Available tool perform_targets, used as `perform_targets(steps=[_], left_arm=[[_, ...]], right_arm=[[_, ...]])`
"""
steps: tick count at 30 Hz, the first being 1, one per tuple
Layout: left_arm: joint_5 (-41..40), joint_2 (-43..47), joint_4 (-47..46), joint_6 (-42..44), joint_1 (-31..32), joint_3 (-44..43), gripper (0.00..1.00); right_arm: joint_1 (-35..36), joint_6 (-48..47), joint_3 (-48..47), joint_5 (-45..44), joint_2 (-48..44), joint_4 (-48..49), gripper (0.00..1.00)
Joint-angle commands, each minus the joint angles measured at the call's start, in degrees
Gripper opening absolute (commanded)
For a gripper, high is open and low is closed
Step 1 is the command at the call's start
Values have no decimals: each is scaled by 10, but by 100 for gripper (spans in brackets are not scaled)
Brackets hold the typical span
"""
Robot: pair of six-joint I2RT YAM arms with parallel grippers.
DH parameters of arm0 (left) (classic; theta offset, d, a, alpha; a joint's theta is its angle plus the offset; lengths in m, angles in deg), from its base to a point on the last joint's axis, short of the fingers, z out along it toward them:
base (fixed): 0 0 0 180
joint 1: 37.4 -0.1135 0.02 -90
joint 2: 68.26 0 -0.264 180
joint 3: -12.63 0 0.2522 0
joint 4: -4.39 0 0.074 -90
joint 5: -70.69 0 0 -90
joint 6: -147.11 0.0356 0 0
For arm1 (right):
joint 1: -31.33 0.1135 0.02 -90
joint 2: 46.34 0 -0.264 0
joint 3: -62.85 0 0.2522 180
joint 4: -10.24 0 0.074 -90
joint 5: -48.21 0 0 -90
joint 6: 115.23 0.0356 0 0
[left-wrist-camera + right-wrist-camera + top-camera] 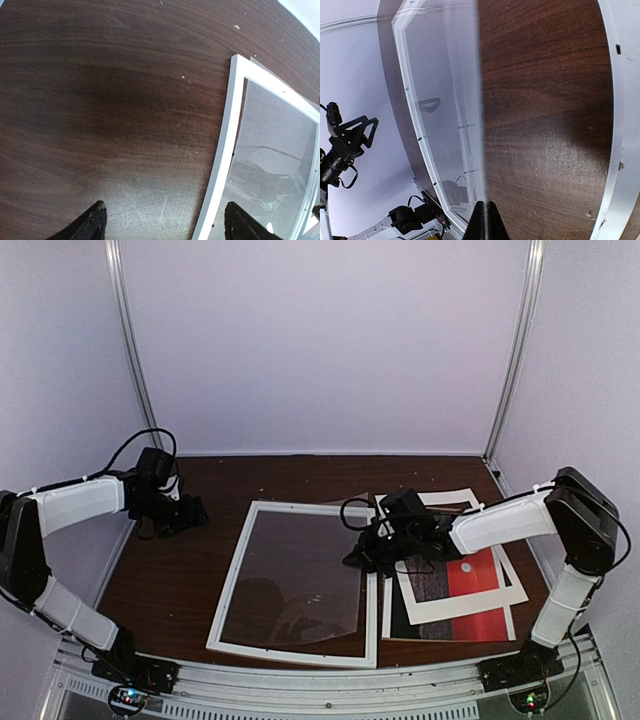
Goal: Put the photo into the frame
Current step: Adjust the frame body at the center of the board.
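Note:
The white frame (232, 575) lies flat at the table's middle. My right gripper (360, 558) is shut on the right edge of a clear sheet (300, 570) and holds it tilted up over the frame. In the right wrist view the gripper (485, 220) pinches the sheet (445, 100) edge-on, with a frame rail (620, 100) at the right. The red sunset photo (478, 575) lies right of the frame, partly under a white mat (445, 608). My left gripper (190, 515) is open and empty left of the frame; in its wrist view the frame's rail (225, 145) lies to the right.
A brown board edge (455, 508) shows behind the mat stack. Metal posts (130, 350) and white walls enclose the table. The table's metal front rail (330, 680) runs between the arm bases.

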Motion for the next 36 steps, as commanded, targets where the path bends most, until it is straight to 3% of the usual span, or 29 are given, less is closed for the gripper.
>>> perform_targets(steps=[1,11,21,36], left_arm=[[27,-12,-45,2,24,26,82],[19,-85,-78,9,107,13,73],[12,-170,-69,32,129,-43,55],[-26,-226,-74,17,148,-77,29]], right_arm=[[3,-2,-9,-30,-26,-17,0],[2,-57,-25,-25,-23,-76,0],[1,-56,-23,-6,-6,-68,0],[-11,-67,-28,5,-1,-54,0]])
